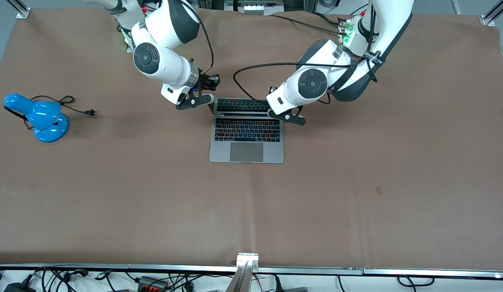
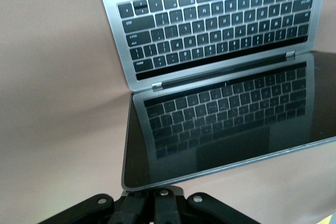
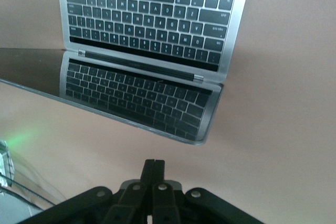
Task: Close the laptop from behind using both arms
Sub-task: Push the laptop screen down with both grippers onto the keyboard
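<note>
The silver-grey laptop [image 1: 246,138] lies open in the middle of the table, its dark screen [image 1: 243,105] tilted back and mirroring the keyboard. My left gripper [image 1: 285,115] is shut, at the lid's top corner toward the left arm's end. In the left wrist view its fingers [image 2: 155,195] sit right at the screen's [image 2: 220,124] top edge, which hides their tips. My right gripper [image 1: 206,98] is shut beside the lid's other top corner. In the right wrist view its fingers [image 3: 154,166] stand a little apart from the screen [image 3: 131,95].
A blue desk lamp [image 1: 42,119] with a loose black cord [image 1: 77,105] lies toward the right arm's end of the table. The table is covered with brown cloth [image 1: 356,182]. A metal rail [image 1: 247,259] runs along the edge nearest the front camera.
</note>
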